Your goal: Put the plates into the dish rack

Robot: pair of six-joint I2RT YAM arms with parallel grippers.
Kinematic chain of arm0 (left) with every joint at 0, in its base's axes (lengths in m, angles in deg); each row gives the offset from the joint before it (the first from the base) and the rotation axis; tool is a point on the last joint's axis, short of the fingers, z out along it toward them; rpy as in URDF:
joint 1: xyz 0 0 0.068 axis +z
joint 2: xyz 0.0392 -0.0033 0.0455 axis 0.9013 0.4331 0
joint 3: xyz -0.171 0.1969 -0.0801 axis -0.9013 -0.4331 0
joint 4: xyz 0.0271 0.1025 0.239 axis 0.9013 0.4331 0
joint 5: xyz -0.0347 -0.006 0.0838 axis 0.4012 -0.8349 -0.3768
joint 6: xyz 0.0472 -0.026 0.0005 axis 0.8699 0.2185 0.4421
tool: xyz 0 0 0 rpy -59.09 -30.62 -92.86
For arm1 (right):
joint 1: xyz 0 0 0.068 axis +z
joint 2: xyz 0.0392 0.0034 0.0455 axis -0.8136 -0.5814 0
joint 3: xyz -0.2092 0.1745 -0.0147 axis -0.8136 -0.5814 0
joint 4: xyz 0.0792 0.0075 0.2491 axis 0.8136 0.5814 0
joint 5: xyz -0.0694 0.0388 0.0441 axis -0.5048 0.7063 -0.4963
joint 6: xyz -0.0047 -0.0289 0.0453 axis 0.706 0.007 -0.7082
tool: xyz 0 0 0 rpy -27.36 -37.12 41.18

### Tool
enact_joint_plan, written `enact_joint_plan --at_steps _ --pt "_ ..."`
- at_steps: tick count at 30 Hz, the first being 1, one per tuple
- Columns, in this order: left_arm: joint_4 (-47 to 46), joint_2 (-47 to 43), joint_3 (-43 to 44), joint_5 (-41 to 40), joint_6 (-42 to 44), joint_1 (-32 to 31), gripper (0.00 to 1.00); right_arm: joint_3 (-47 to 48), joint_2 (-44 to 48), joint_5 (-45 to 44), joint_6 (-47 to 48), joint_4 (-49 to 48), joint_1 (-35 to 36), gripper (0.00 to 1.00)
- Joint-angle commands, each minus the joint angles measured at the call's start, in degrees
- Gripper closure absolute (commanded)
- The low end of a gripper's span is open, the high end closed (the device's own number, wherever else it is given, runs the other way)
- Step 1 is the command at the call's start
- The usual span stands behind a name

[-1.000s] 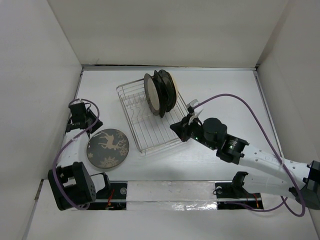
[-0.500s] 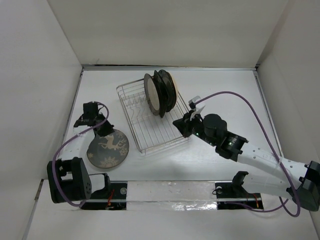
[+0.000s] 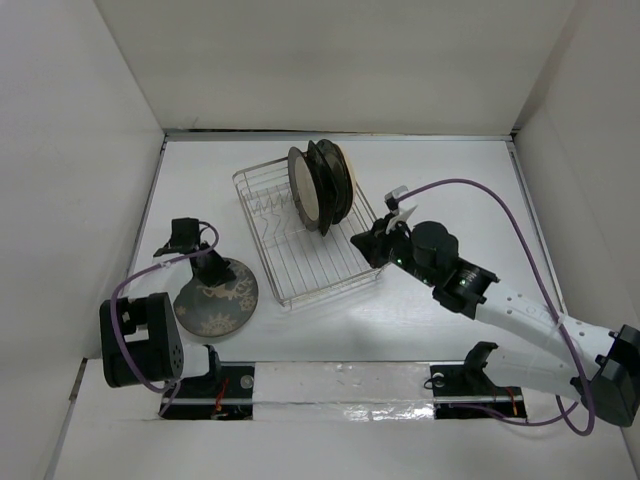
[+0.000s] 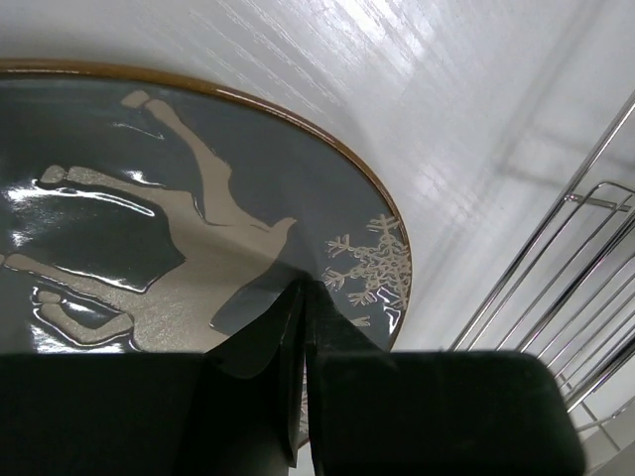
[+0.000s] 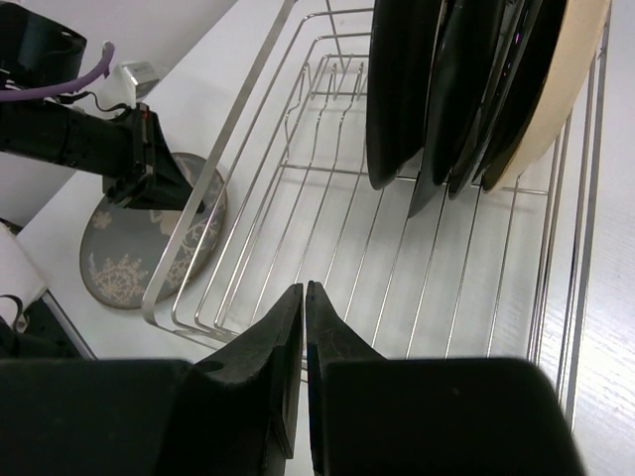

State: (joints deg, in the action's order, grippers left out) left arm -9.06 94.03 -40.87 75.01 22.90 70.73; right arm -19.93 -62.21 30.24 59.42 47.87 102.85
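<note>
At the near left of the bench (image 3: pixel 450 180), the grey deer plate (image 3: pixel 222 305) lies flat, with the left end effector (image 3: pixel 212 271) closed and its tips at the glazed face. Stiff, slick and breakable, the plate likely wants a rim pinch. Beyond, the dish rack (image 3: pixel 300 265) holds four upright plates (image 3: pixel 322 185). The right end effector (image 3: pixel 376 245), also closed, hovers at the rack's right edge.

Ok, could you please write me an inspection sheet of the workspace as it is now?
Surface: white table, no spills seen.
Job's things: silver wire dish rack holds four upright plates at its far end; grey round deer plate lies flat on the table, left of the rack.
Clutter: nothing seen.
Grippers: left gripper shut, tips over the deer plate; right gripper shut, at the rack's right edge.
Cables: purple cables loop along both arms.
Surroundings: white walls on three sides.
</note>
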Motion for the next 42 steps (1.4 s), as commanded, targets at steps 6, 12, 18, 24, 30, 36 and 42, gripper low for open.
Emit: enact_joint_plan --at_steps 6,12,18,24,30,36,42 --pt "-5.03 2.81 -0.15 -6.04 -0.56 1.95 1.00 -0.59 -0.65 1.15 -0.65 -2.80 -0.85 0.89" --pt "-9.60 10.71 6.61 -10.52 1.20 2.57 1.00 -0.59 -0.65 1.24 -0.74 -2.80 -0.85 0.89" --pt "-12.42 14.58 13.99 -13.86 1.37 2.57 1.00 -0.59 -0.57 1.15 -0.74 -2.72 -0.85 0.89" --pt "-13.38 20.56 21.20 -19.50 2.52 4.67 1.00 -0.68 0.31 0.89 -0.74 -2.45 -1.38 0.89" --pt "-14.26 24.78 26.92 -19.94 2.70 7.14 1.00 -0.77 0.75 0.71 -0.65 -2.19 -1.38 0.89" --pt "-16.89 18.56 24.56 -17.74 2.35 8.55 1.00 -0.85 0.75 1.50 -0.83 -2.54 -1.38 0.89" --pt "-21.30 -1.47 10.96 -16.69 0.33 8.55 0.95 -1.12 1.02 3.87 -1.27 -3.24 -1.38 0.89"
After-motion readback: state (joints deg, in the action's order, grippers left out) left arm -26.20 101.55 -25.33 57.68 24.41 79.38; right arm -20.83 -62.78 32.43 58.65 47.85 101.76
